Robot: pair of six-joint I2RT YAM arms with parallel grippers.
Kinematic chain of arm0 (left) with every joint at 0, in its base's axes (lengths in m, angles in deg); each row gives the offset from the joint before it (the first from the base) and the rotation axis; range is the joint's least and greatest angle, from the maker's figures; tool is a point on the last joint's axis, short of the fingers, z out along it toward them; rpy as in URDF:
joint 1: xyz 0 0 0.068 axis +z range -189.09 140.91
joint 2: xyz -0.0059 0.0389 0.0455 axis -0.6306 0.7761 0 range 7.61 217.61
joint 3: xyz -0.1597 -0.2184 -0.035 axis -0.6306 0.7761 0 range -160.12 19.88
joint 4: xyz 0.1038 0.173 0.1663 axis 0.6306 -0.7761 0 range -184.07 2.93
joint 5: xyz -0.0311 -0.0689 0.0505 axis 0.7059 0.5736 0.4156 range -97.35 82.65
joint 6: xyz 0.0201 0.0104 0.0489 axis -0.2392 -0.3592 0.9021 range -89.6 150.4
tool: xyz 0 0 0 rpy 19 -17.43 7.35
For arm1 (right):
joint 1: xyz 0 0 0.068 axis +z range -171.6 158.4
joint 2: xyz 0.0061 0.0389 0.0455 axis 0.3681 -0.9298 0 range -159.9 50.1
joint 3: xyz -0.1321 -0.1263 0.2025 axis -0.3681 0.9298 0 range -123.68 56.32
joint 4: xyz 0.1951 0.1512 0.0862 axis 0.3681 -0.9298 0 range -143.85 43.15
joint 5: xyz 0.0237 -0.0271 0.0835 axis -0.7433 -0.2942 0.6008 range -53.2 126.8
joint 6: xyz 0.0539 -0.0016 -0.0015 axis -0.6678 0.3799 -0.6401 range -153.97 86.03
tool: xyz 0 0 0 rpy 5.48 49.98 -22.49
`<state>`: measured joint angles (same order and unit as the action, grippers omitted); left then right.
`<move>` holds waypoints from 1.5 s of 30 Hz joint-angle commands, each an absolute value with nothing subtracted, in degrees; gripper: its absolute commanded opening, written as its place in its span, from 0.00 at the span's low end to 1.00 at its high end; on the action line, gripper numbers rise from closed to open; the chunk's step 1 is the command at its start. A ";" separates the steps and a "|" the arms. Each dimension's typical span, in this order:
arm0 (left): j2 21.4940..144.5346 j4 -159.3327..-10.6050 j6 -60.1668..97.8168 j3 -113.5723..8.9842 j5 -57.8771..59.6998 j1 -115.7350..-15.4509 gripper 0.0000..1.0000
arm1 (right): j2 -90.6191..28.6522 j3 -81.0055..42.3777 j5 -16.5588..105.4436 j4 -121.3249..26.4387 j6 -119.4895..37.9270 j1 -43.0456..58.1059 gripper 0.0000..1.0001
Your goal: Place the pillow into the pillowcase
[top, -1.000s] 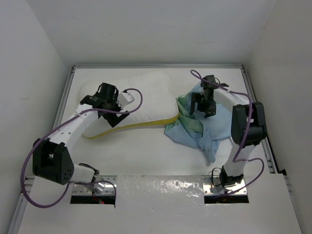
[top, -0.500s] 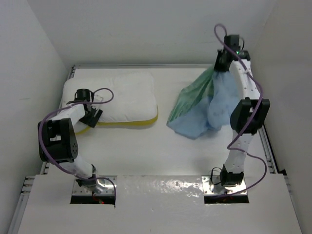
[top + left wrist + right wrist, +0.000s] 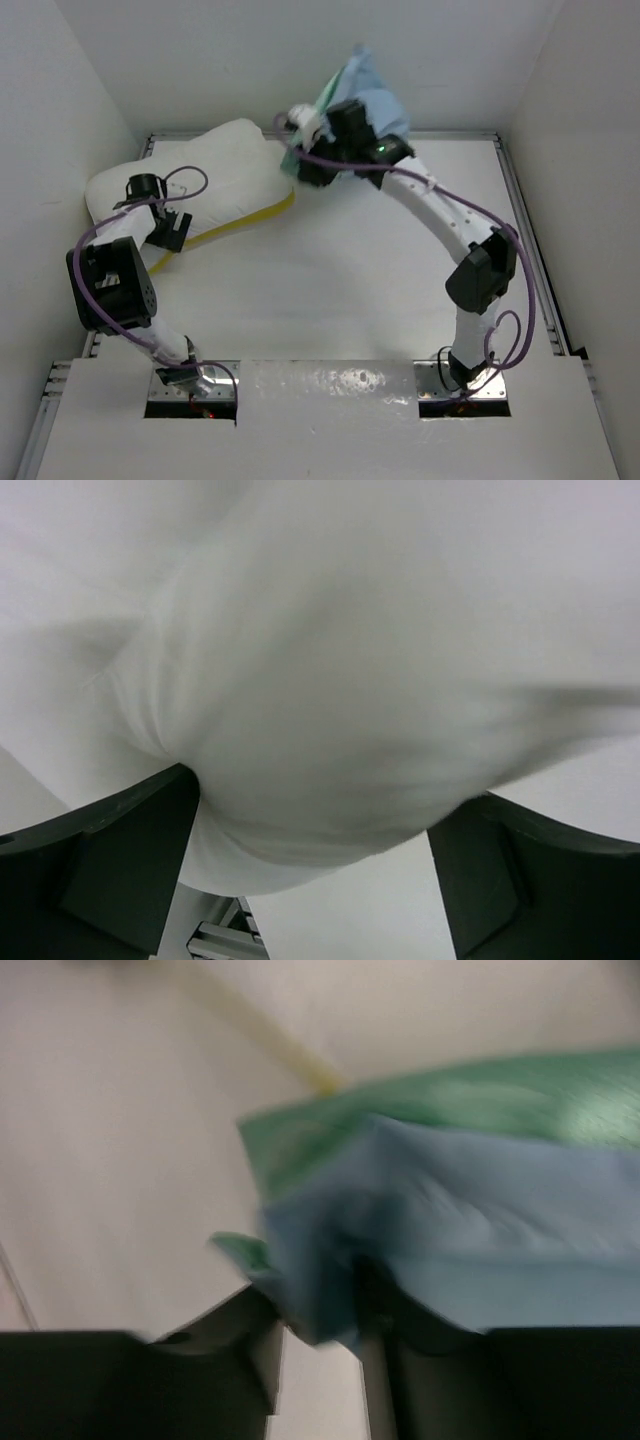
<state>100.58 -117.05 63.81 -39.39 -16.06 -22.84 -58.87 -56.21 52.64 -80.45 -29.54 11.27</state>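
Mostly, the wrist views are blurred: the left shows only white pillow (image 3: pixel 330 660) bulging between the widely spread fingers (image 3: pixel 120 860) of the left end effector (image 3: pixel 320 805), which press into it. The right shows the right end effector (image 3: pixel 320 1310) pinched together on the blue-and-green pillowcase (image 3: pixel 480 1230). Only the top view gives positions: pillow humped at the worktop's (image 3: pixel 380 280) far-left corner, left arm folded beside it, right arm stretched to the far edge, pillowcase bunched aloft.
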 commanded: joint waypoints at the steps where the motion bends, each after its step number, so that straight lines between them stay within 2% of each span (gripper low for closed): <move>1: 97.35 -121.51 62.48 -44.54 -8.95 -22.48 0.92 | -57.92 -47.85 55.44 -98.33 -20.96 16.52 0.40; 2: 97.34 -122.48 63.01 -46.90 -6.32 -22.48 0.94 | -58.01 -44.96 54.30 -101.48 -21.39 17.50 0.81; 3: 97.34 -123.54 63.19 -48.23 -4.82 -22.57 0.96 | -57.83 -43.54 53.16 -102.39 -22.18 18.30 0.98; 7: 97.34 -127.41 63.36 -56.22 0.37 -22.74 0.98 | -50.03 -34.67 50.70 -95.22 -27.80 19.18 0.99; 11: 96.64 -129.08 63.71 -63.61 5.12 -25.72 0.97 | -33.01 -19.93 46.39 -73.55 -33.43 18.57 0.99; 12: 96.55 -129.43 64.15 -65.45 5.04 -29.30 0.87 | -31.13 -17.88 46.38 -70.61 -37.01 17.70 0.79; 13: 96.73 -130.22 65.37 -66.08 4.61 -31.69 0.81 | -29.90 -16.47 46.82 -68.58 -39.39 14.47 0.37; 14: 97.08 -130.49 65.73 -66.26 1.99 -34.15 0.76 | -29.27 -15.15 46.99 -65.51 -42.37 12.00 0.07; 15: 97.69 -131.27 66.00 -66.69 1.36 -38.35 0.69 | -29.88 -13.66 48.04 -64.52 -48.58 9.37 0.00; 16: 99.61 -131.72 66.17 -66.96 1.96 -40.57 0.69 | -30.75 -13.21 48.92 -63.73 -51.52 4.38 0.00; 17: 100.76 -131.89 65.92 -67.22 2.40 -41.81 0.69 | -31.81 -12.68 47.89 -62.94 -54.33 2.07 0.13; 18: 103.56 -131.90 65.39 -68.01 2.58 -43.82 0.75 | -34.34 -12.41 47.09 -62.15 -59.93 0.04 0.31; 19: 105.24 -131.90 64.25 -68.80 1.97 -44.88 0.79 | -36.02 -12.32 46.91 -61.44 -62.77 -3.89 0.59; 21: 110.67 -131.46 62.32 -72.05 0.57 -46.21 0.88 | -41.80 -14.07 46.30 -60.74 -68.67 -6.38 0.73; 22: 112.79 -131.63 60.57 -73.71 -0.14 -46.30 0.89 | -44.10 -15.04 45.77 -60.65 -69.81 -7.61 0.83; 26: 122.29 -136.46 58.36 -83.29 -1.02 -46.39 0.88 | -55.52 -23.28 47.52 -60.21 -71.58 -7.80 0.88; 30: 121.35 -134.10 58.35 -81.21 4.24 -46.48 0.84 | -63.53 -25.59 48.67 -55.56 -74.22 -7.80 0.89; 31: 120.99 -133.49 58.61 -80.50 7.04 -46.48 0.81 | -66.07 -26.29 49.01 -53.37 -74.48 -7.71 0.89; 33: 120.99 -133.30 58.88 -79.71 9.86 -46.56 0.61 | -69.67 -28.13 49.81 -52.30 -75.18 -7.54 0.87; 34: 121.16 -133.48 58.97 -79.88 10.40 -46.56 0.40 | -70.83 -28.84 50.24 -51.95 -75.71 -7.45 0.86; 35: 121.34 -134.00 58.88 -80.05 10.58 -46.56 0.26 | -71.88 -29.37 51.73 -51.68 -75.98 -7.19 0.81; 36: 121.43 -134.27 58.88 -80.14 10.58 -46.56 0.17 | -72.76 -29.98 52.35 -50.81 -76.15 -7.10 0.76; 37: 121.34 -134.44 58.79 -80.32 10.58 -46.56 0.00 | -74.08 -30.08 52.79 -50.19 -76.85 -7.01 0.71; 38: 120.56 -134.45 59.05 -80.32 10.84 -46.56 0.00 | -74.61 -30.08 53.67 -48.80 -77.29 -6.83 0.56; 40: 119.32 -134.27 59.58 -80.50 11.28 -46.56 0.00 | -75.32 -28.94 54.99 -47.21 -78.78 -6.92 0.35; 41: 117.93 -133.49 59.85 -80.67 11.37 -46.56 0.00 | -75.15 -28.50 55.43 -46.33 -79.23 -7.27 0.08; 42: 117.13 -133.13 59.85 -81.54 11.37 -46.56 0.00 | -74.89 -27.19 54.91 -45.02 -79.75 -7.79 0.00; 45: 114.14 -131.20 58.88 -84.78 10.76 -46.56 0.00 | -69.80 -21.32 53.60 -42.47 -82.74 -11.65 0.00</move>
